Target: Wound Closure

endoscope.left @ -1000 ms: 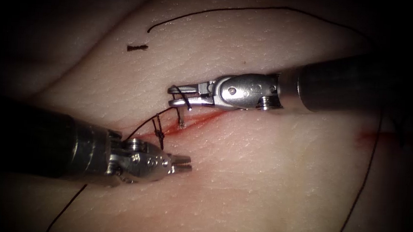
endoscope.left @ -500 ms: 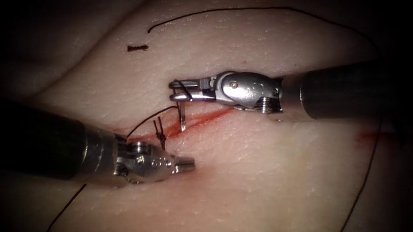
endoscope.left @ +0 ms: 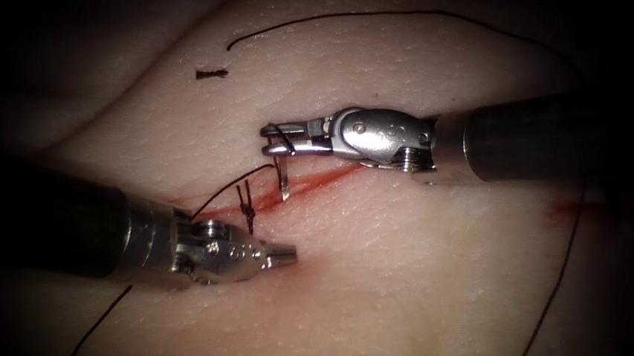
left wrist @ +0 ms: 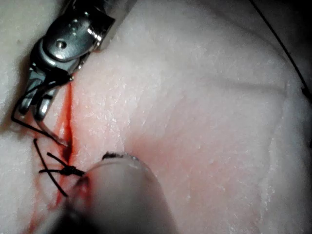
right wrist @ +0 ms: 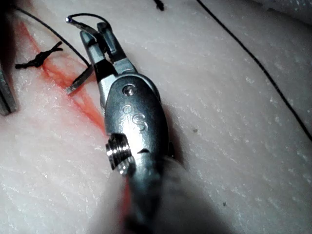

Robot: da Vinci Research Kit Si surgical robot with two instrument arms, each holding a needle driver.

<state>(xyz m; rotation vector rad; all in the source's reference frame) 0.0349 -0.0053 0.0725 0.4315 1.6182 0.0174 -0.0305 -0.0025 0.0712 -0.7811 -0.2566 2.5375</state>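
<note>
R hand (endoscope.left: pixel 269 140) clamped on needle (endoscope.left: pixel 285 181) near tail, tip over cut (endoscope.left: pixel 317 179), L hand (endoscope.left: pixel 285 255) together, empty

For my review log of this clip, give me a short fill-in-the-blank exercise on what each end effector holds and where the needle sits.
1. The right end effector is shut on the ____.
2. The needle points its free end down at the ____ in the tissue.
3. The left end effector is shut and holds ____.
4. The knot with its cut ends of thread lies on the cut, to the ____ of the needle in the endoscope view.

Missing words: needle; cut; nothing; left
</note>
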